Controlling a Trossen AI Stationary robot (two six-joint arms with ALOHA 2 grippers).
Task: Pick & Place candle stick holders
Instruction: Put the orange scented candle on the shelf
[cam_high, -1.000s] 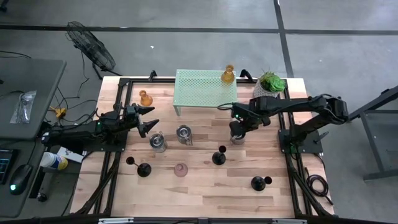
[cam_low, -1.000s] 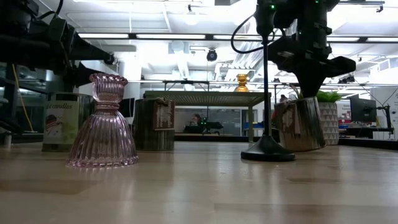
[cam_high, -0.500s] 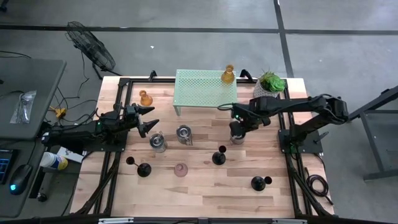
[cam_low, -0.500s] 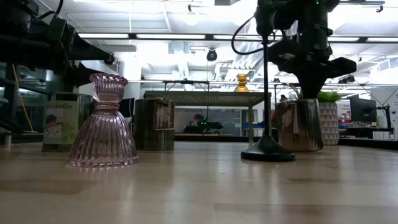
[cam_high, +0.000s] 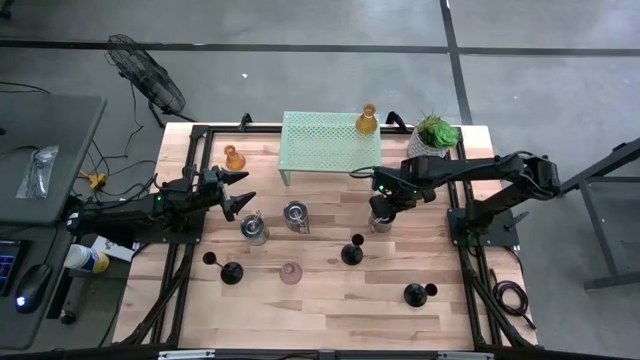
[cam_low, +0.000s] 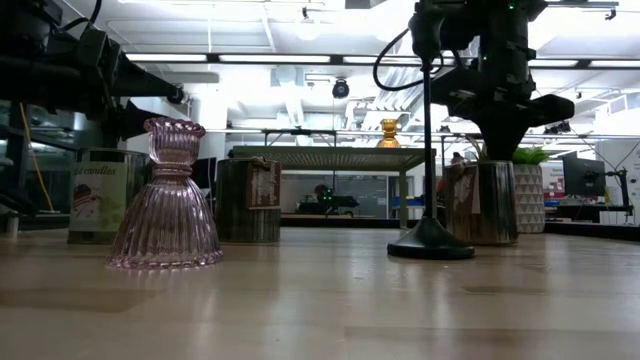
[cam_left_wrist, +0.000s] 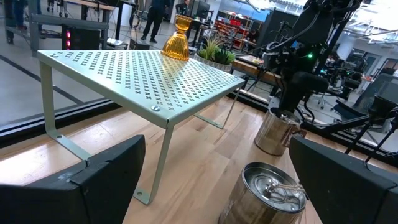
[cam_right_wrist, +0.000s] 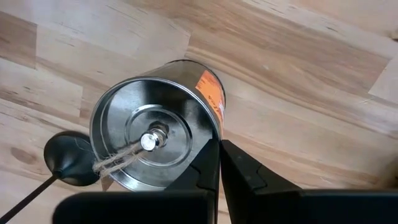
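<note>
My right gripper (cam_high: 383, 210) points down and is shut on a silver metal cup (cam_high: 381, 220), right of the table's middle. Two more silver cups (cam_high: 254, 230) (cam_high: 296, 215) stand left of it. An amber holder (cam_high: 367, 121) stands on the green rack (cam_high: 330, 145), and another amber one (cam_high: 234, 158) stands on the table. A pink glass holder (cam_high: 291, 273) and three black sticks (cam_high: 231, 272) (cam_high: 352, 252) (cam_high: 415, 293) stand nearer the front edge. My left gripper (cam_high: 240, 190) waits open and level at the left. My right gripper (cam_right_wrist: 219, 168) holds the silver cup by its rim (cam_right_wrist: 210, 138) from above, fingers pointing down. The thin wall runs between them, one finger inside the cup and one outside. The cup leans a little in the left wrist view (cam_left_wrist: 273, 134); I cannot tell whether its base is clear of the table.
A green plant in a white pot (cam_high: 436, 133) stands at the far right corner, close behind my right arm. The black stick (cam_right_wrist: 65, 158) is just beside the held cup. Bare wood lies along the near edge (cam_high: 330, 315).
</note>
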